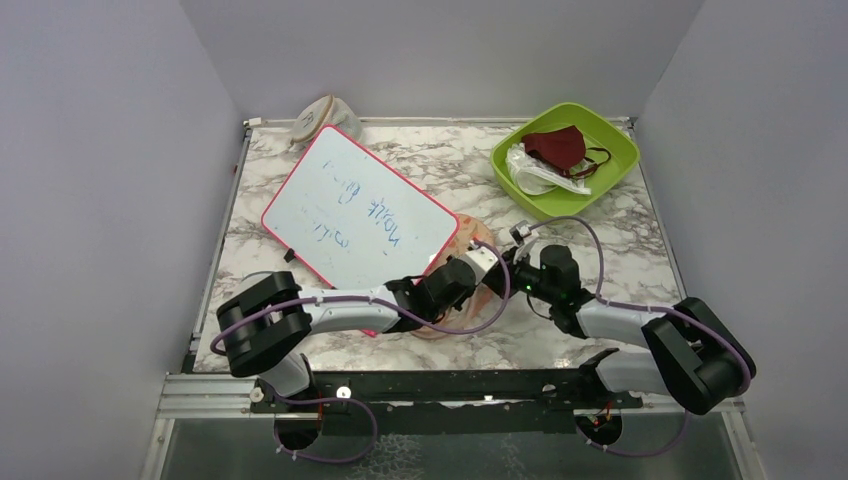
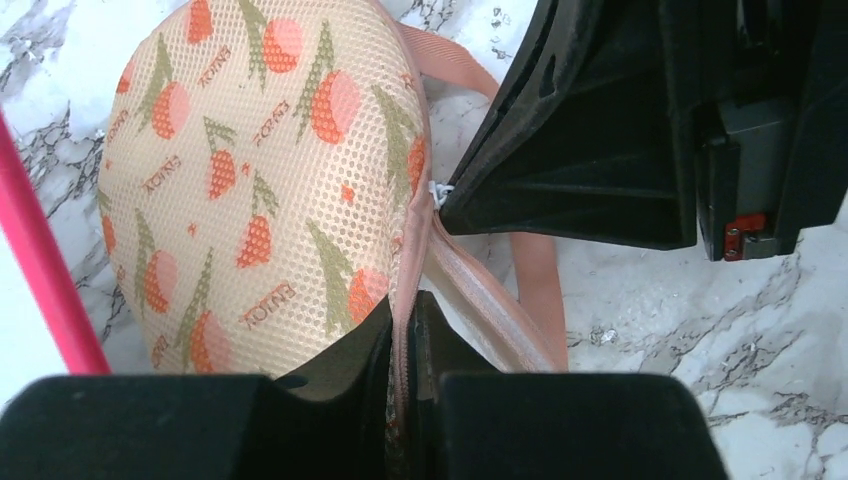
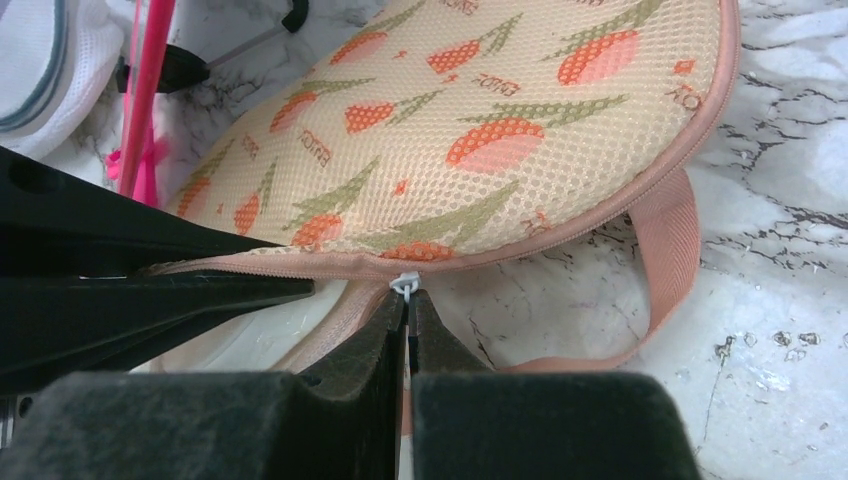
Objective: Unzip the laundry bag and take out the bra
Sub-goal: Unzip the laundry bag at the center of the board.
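Left claw (image 2: 410, 335) clenched on the pink zip edging of the laundry bag (image 2: 260, 170). Right claw (image 3: 408, 312) pinched shut on the white zip pull (image 3: 404, 283), its tip just beside the left claw. Laundry bag lies flat on the table (image 1: 640, 260), near centre, at the near-right corner of the whiteboard (image 1: 360, 210). Far right: green bowl (image 1: 618, 140) holding a maroon mask (image 1: 555, 147).

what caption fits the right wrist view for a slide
Right tool pinching the white zip pull at the pink edge of the laundry bag.
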Robot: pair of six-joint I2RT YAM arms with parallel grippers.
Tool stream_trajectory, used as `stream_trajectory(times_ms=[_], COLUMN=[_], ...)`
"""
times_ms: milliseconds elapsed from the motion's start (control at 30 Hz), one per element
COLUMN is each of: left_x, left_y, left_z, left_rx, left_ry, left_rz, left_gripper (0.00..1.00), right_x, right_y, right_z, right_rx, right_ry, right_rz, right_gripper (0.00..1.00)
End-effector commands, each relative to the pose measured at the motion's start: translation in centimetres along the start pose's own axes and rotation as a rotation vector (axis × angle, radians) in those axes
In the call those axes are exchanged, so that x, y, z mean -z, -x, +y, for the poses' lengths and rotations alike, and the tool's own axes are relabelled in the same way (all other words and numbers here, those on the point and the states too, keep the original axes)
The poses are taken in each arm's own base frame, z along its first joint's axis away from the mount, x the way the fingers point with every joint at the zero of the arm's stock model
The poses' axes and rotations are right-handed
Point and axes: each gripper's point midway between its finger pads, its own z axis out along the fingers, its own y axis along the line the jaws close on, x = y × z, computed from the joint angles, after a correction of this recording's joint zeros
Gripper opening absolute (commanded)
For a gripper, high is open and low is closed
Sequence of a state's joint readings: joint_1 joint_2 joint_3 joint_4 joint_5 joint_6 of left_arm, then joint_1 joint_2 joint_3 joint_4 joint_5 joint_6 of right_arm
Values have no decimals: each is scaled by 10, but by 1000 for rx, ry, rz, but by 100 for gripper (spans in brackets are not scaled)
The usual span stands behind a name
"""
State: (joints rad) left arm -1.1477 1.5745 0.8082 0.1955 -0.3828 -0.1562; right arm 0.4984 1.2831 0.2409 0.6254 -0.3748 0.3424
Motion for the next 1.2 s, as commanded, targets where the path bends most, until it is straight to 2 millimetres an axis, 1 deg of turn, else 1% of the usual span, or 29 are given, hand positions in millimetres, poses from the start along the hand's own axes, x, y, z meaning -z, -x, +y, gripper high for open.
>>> stream_trajectory(times_ms=[0, 100, 233, 333, 533, 600, 700, 1000, 1167], left_x=[17, 24, 30, 34, 46, 49, 54, 61, 61], left_y=[33, 40, 40, 38, 45, 43, 40, 38, 36], left_z=[-3, 0, 0, 2, 2, 1, 2, -10, -17], left_rx=[5, 2, -13, -21, -14, -12, -5, 10, 0], left_ry=[-34, -35, -48, -50, -76, -89, -95, -168, -212], left_rz=[-83, -96, -107, -110, -142, -143, -142, -138, -135], left_gripper=[0, 0, 0, 0, 0, 0, 0, 0, 0], right_x=[-1, 1, 4, 7, 7, 5, 4, 9, -3], right_y=[13, 15, 22, 26, 30, 30, 38, 59, 65], right_z=[-6, -9, -18, -25, -43, -50, -55, -83, -90], right_rx=[32, 40, 37, 25, 21, 13, 15, 31, 36], right_ry=[-47, -72, -130, -183, -279, -317, -346, -471, -444], right_rz=[-23, -25, -49, -66, -79, -79, -100, -109, -96], right_gripper=[1, 1, 1, 1, 1, 1, 1, 1, 1])
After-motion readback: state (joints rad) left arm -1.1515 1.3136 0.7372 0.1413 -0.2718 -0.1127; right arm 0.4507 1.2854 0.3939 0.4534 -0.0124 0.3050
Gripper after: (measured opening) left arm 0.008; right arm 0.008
